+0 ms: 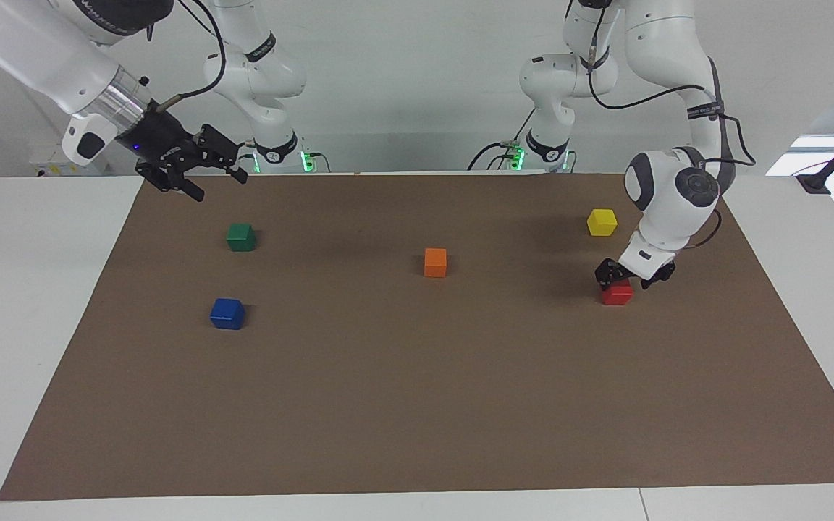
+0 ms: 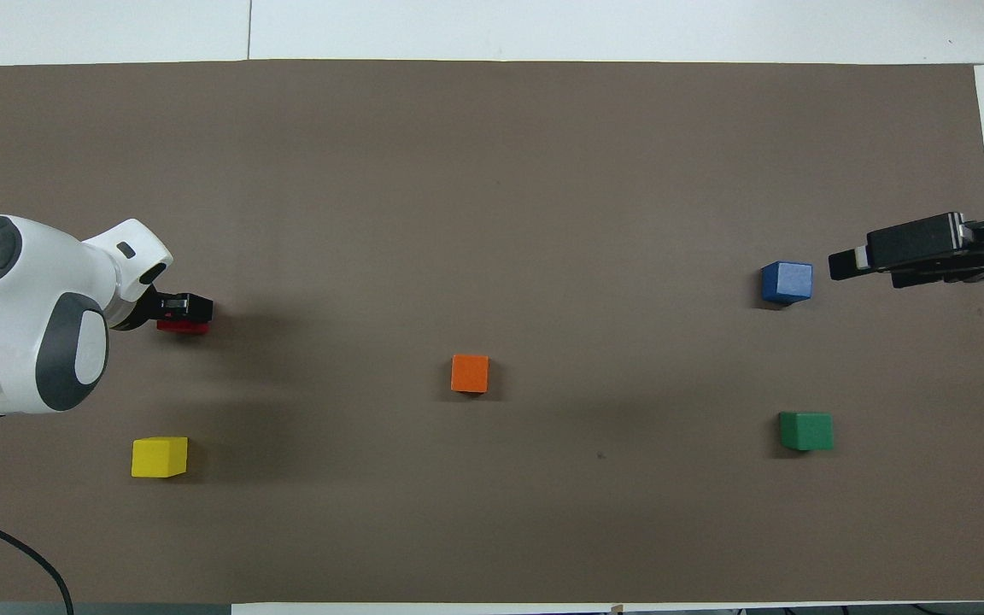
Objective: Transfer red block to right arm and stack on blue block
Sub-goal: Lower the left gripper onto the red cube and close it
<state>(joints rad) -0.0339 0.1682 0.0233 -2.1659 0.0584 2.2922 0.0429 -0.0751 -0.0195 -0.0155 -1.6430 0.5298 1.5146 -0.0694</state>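
Left gripper (image 1: 624,278) straddles the red block (image 1: 617,293) at right, fingers spread; light, rigid, glossy: pinch its flat sides

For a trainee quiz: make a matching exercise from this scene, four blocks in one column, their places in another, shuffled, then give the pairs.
Blocks:
1. red block
2. blue block
3. orange block
4. yellow block

Places:
A. mid-table, alone
B. under the left gripper, which is down at it
C. right arm's end, farther from the robots than the green block
D. left arm's end, nearer the robots than the red block

The right gripper, open, is up in the air over the mat's edge.

Pairs: 1-B, 2-C, 3-A, 4-D
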